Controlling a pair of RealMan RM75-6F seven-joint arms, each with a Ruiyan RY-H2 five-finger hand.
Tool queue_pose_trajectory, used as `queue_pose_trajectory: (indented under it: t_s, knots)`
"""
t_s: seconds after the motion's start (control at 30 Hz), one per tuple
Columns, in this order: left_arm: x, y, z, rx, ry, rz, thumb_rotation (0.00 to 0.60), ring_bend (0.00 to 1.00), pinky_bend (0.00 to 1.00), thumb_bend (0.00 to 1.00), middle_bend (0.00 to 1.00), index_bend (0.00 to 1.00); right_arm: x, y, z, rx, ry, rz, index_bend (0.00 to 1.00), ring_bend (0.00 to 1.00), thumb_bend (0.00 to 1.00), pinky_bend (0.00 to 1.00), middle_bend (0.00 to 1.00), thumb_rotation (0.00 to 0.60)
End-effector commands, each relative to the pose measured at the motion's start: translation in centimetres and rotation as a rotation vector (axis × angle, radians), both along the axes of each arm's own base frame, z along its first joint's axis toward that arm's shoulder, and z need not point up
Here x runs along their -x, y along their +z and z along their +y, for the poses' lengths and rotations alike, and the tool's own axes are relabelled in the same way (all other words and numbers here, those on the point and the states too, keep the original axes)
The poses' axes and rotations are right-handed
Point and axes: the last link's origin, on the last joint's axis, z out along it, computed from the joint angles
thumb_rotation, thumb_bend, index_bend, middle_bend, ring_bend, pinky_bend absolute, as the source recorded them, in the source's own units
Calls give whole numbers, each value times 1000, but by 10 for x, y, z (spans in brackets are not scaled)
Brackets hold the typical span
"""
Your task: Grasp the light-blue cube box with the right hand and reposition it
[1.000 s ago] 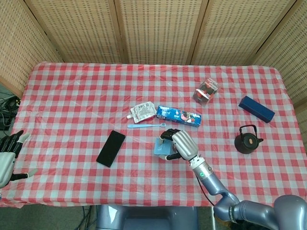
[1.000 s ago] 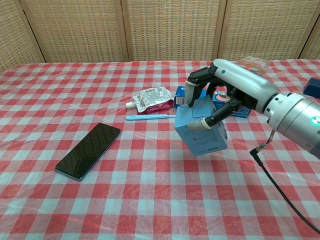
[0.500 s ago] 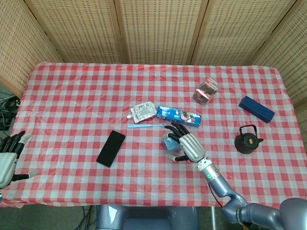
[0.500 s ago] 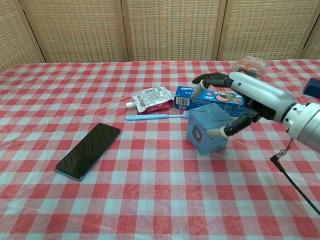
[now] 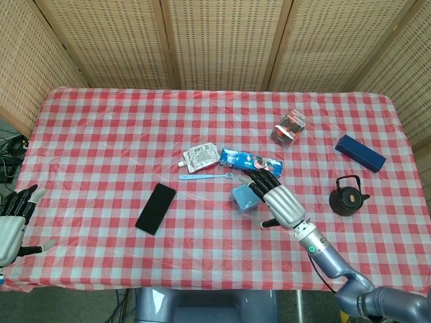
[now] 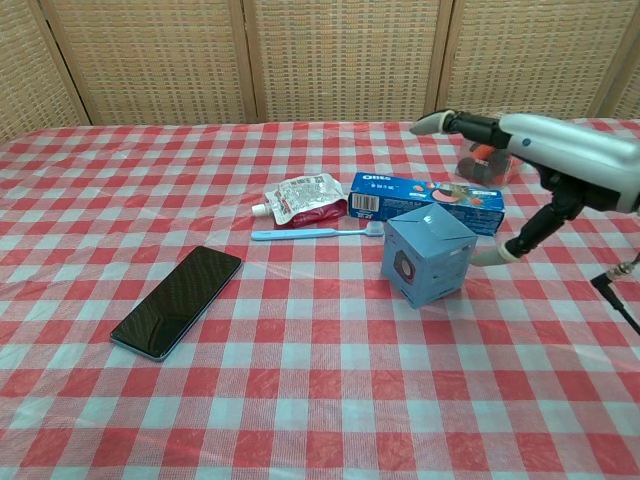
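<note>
The light-blue cube box [image 6: 428, 255] stands on the checked tablecloth just in front of the Oreo box, seen in the head view as a small blue block [image 5: 244, 198]. My right hand [image 6: 545, 170] hovers to its right with fingers spread, apart from the box and holding nothing; the head view shows that hand [image 5: 277, 200] beside the cube. My left hand [image 5: 13, 219] hangs off the table's left edge with fingers apart and nothing in it.
A blue Oreo box [image 6: 425, 195], a white-and-red pouch [image 6: 300, 196] and a light-blue toothbrush [image 6: 315, 233] lie behind the cube. A black phone [image 6: 177, 300] lies to the left. A black teapot [image 5: 348, 196], a dark-blue box [image 5: 360, 153] and a snack packet [image 5: 289, 126] sit to the right.
My right hand let go of the cube box, opened and drew back to the right. The box now stands on the cloth, a little further right than a second ago.
</note>
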Motion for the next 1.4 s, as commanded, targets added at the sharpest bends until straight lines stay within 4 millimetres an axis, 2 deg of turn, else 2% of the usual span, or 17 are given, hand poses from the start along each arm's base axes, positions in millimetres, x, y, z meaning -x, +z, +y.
queue_pose_trajectory:
  t_s: [0.03,0.2,0.37,0.47,0.63,0.8,0.9,1.03,1.13,1.23,1.4]
  knots:
    - [1,0,0,0,3,2,600,0,0,0,0,0,-31,-7,-4,40,176,339,43,0,169,0,0,600]
    - [4,1,3,-2,17,1,600,0,0,0,0,0,-53,-31,-10,30,216,507,18,0,180,0,0,600]
    - [7,4,5,-10,28,-6,600,0,0,0,0,0,-63,-47,-13,27,209,589,24,0,212,0,6,600]
    - [8,6,7,-12,35,-10,600,0,0,0,0,0,-67,-54,-14,40,217,627,60,0,224,15,47,600]
    - [11,3,9,7,46,-10,600,0,0,0,0,0,-73,-64,-15,131,313,742,141,35,249,139,136,600]
    - [11,4,10,6,49,-11,600,0,0,0,0,0,-65,-74,-23,223,358,876,215,165,268,299,235,600]
    - [11,3,10,9,48,-10,600,0,0,0,0,0,-63,-76,-25,245,345,896,244,274,296,436,284,600]
    - [10,3,10,10,45,-9,600,0,0,0,0,0,-62,-75,-27,257,337,895,329,460,371,646,416,600]
    - [10,3,10,9,45,-10,600,0,0,0,0,0,-65,-72,-27,260,333,858,407,538,425,703,499,600]
    - [10,3,10,10,44,-9,600,0,0,0,0,0,-71,-65,-26,277,342,801,444,559,472,714,532,600]
    - [9,3,9,12,40,-13,600,0,0,0,0,0,-79,-50,-25,279,313,655,453,562,482,716,549,600]
